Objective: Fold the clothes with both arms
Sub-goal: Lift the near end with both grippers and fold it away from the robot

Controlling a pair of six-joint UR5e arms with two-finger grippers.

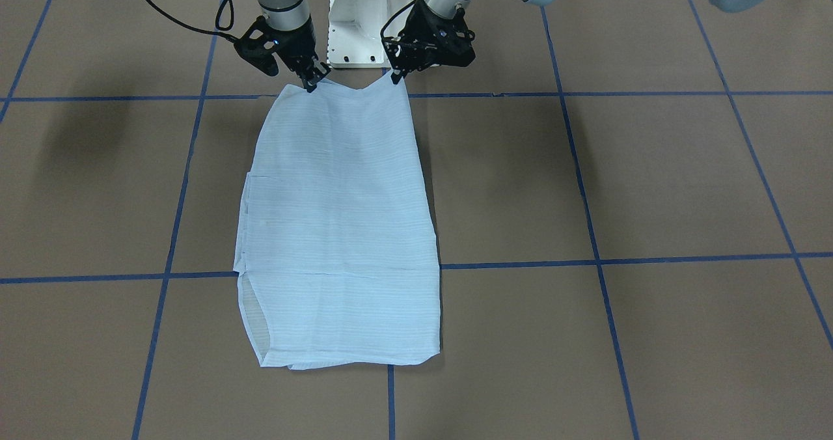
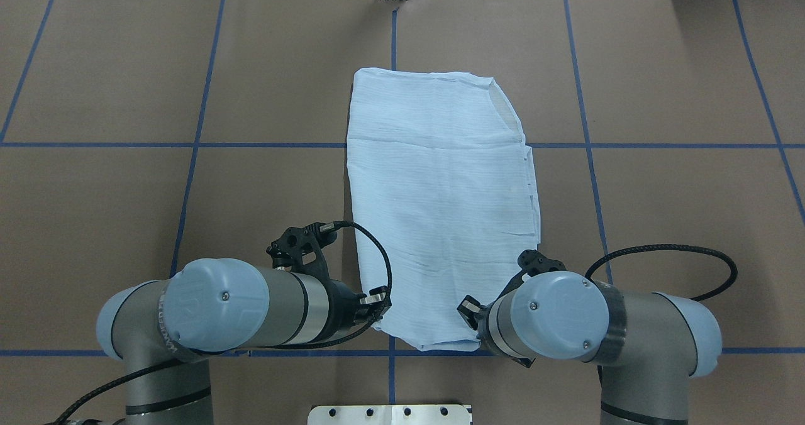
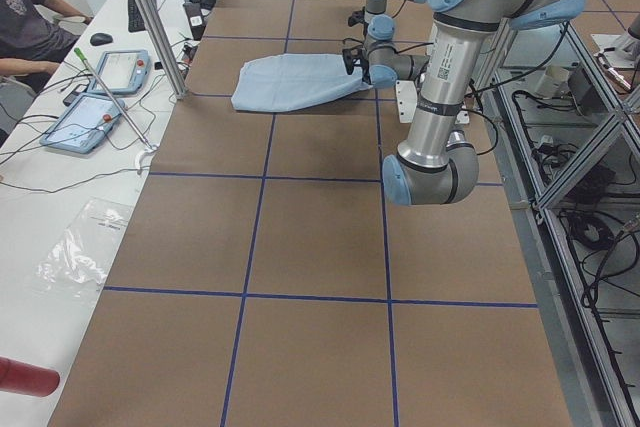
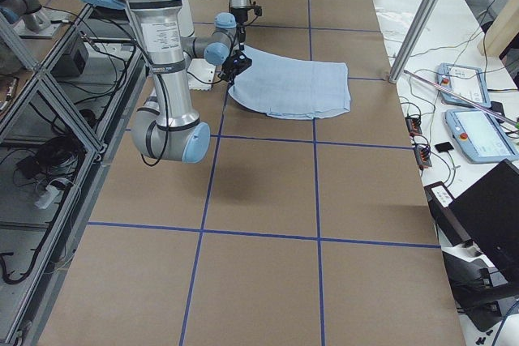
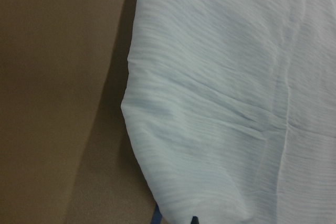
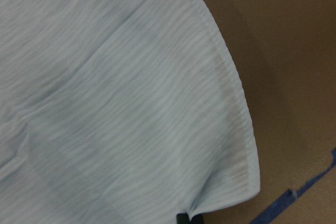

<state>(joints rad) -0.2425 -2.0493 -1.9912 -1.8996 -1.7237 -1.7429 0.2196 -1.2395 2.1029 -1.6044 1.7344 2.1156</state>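
**Both grippers pinching the near corners of the shirt**

The shirt (image 1: 338, 232) is lying on the brown table (image 1: 651, 179) with its near end held up, folded into a long narrow panel that runs straight away from the robot. It sits about mid-table, over a crossing of the blue tape (image 1: 586, 261) grid lines.

The end nearest the robot is right in front of the white base (image 1: 355, 30), and that's where both arms are. The left gripper (image 1: 395, 75) has its jaws closed narrow on one near corner. The right gripper (image 1: 311, 83) is doing the same on the other corner. Each corner is pulled up into a little peak at the tips, and the edge sags between them.

From overhead the wrists cover most of the fingers, so the front view is the one to go by. Both wrist cams are just full of pale striped cloth, with a dark fingertip poking in at the bottom edge. The far end of the shirt is flat on the table, well away from either gripper.
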